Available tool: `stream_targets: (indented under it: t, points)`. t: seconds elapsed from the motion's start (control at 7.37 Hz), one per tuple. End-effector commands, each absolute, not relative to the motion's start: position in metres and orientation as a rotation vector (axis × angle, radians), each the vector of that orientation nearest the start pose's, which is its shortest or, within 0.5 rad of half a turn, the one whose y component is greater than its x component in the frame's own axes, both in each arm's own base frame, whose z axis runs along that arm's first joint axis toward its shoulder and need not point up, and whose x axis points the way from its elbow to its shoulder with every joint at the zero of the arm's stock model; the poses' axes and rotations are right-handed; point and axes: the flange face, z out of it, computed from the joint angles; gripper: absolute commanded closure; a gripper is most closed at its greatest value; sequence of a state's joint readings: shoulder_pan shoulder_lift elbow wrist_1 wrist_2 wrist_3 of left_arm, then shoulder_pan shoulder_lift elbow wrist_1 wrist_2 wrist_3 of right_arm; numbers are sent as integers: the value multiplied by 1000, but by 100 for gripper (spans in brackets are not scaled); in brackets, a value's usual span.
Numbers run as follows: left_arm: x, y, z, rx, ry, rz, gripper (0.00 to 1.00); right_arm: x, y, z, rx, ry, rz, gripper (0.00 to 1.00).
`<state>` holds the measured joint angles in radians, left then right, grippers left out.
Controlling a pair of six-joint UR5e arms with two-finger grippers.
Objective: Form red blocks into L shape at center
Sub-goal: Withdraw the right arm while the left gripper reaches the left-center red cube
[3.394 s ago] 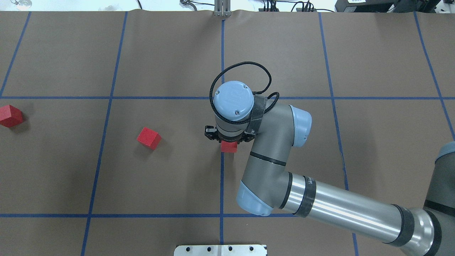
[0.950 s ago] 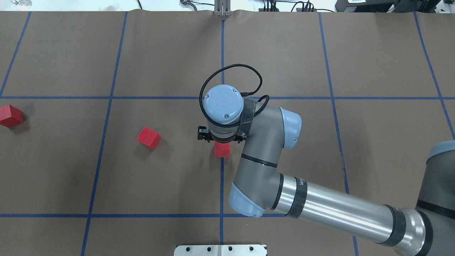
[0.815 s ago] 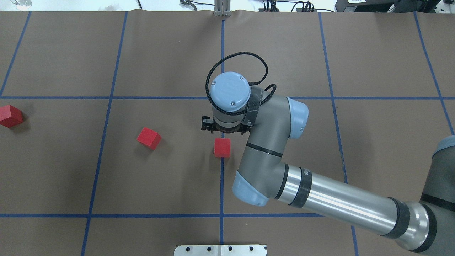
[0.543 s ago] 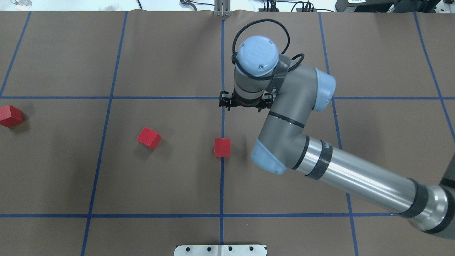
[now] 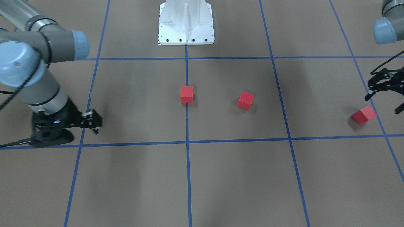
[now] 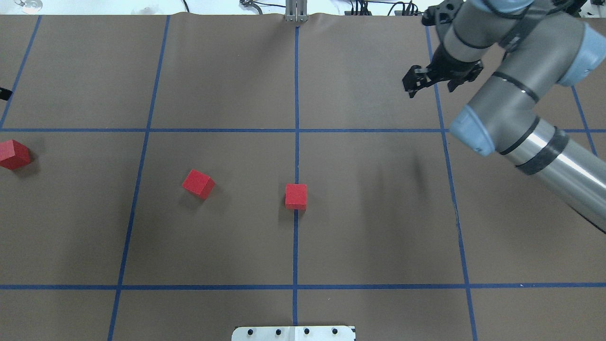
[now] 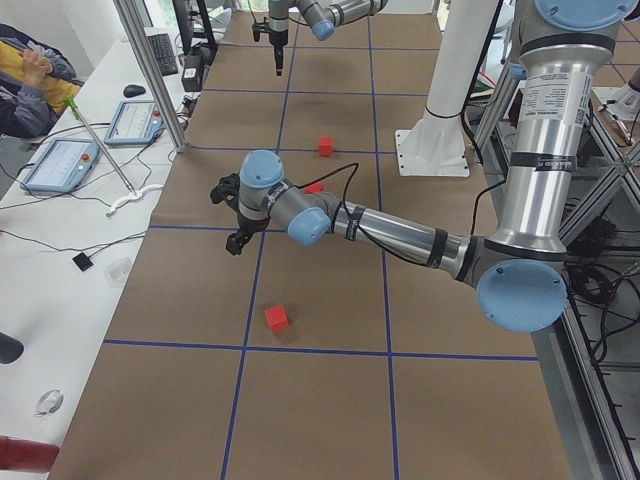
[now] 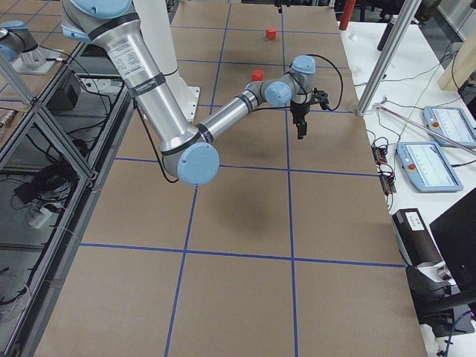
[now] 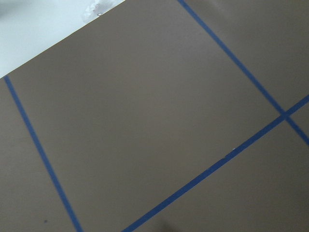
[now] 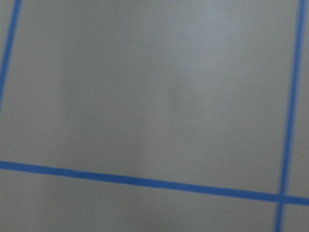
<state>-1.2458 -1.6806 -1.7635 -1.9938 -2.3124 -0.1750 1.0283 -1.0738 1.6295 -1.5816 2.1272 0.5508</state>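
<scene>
Right gripper (image 6: pixel 430 87) has pulled way off to the far corner, jaws wide, empty. Dropped red block (image 6: pixel 296 196) stays on the center line (image 6: pixel 295 246); left gripper (image 5: pixel 383 101) also spread open.

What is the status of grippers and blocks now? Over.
Left gripper open, empty, near outer block. Right gripper open, empty, far off. Centre block in place, middle block apart, no L yet. Nothing seen between blocks.
</scene>
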Motion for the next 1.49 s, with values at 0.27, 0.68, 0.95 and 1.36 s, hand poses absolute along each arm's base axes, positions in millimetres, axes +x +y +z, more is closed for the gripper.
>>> stream_targets:
  t: [0.27, 0.68, 0.95, 1.36]
  points:
    - [321, -487, 336, 304, 1079, 408, 0, -83, -554, 564, 88, -680, -212, 0]
    - [408, -445, 335, 252, 979, 461, 0, -53, -541, 586, 84, -669, -151, 0]
    - [418, -454, 344, 201, 937, 441, 0, -52, -540, 587, 82, -668, -146, 0]
    - [447, -477, 340, 203, 907, 409, 0, -52, -540, 587, 82, -668, -146, 0]
